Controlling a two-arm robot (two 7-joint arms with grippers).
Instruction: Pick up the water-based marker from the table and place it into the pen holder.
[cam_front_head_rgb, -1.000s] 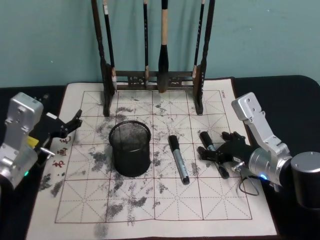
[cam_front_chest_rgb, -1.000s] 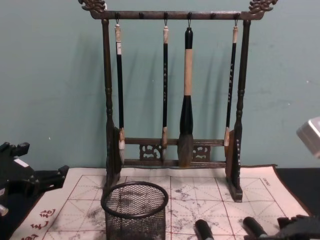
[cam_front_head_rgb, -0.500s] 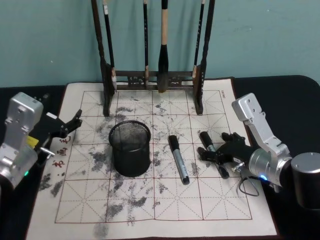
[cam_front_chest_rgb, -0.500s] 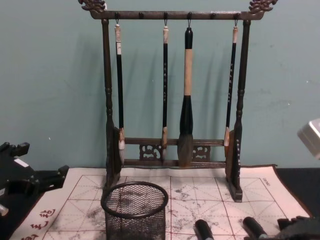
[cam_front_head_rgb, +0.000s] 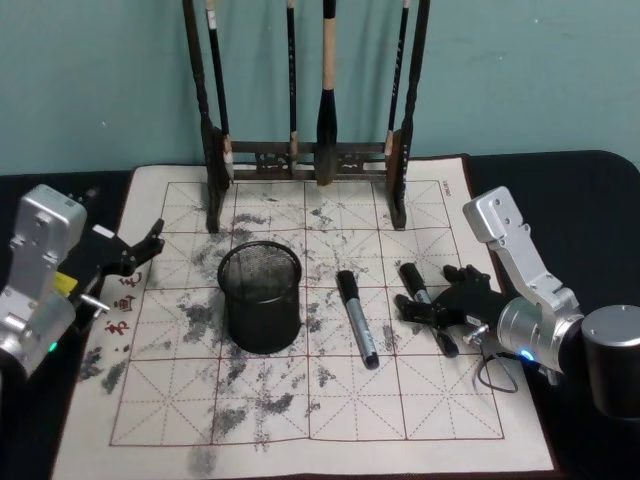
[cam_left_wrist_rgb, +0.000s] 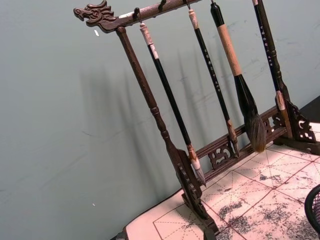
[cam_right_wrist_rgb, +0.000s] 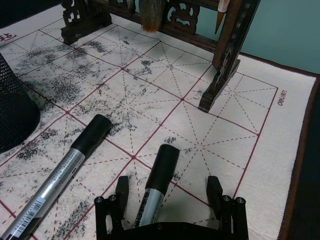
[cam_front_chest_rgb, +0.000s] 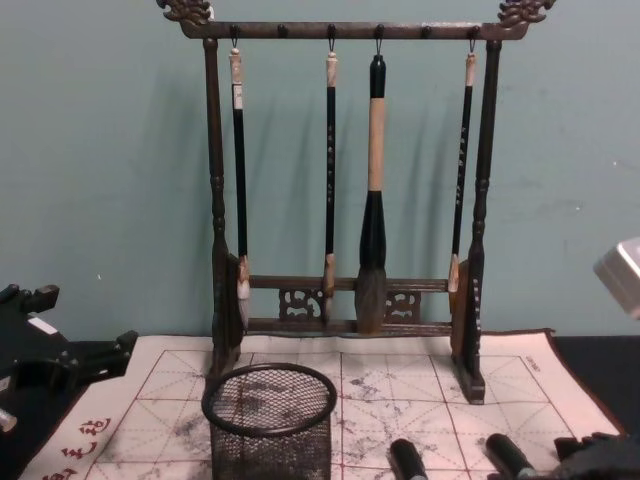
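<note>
Jaws of the right gripper stand spread either side of the black-capped grey water-based marker. It lies on the ink-stained gridded mat, right of the round black wire-mesh pen holder. Centre on the barrel and pinch squarely, clear of the second silver-barrelled marker to the left. The left gripper sits parked by the mat's left edge.

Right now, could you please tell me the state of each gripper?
Left gripper: beside the mat's left edge, state cannot be told.
Right gripper: open, straddling a black-capped marker, not gripping it.
</note>
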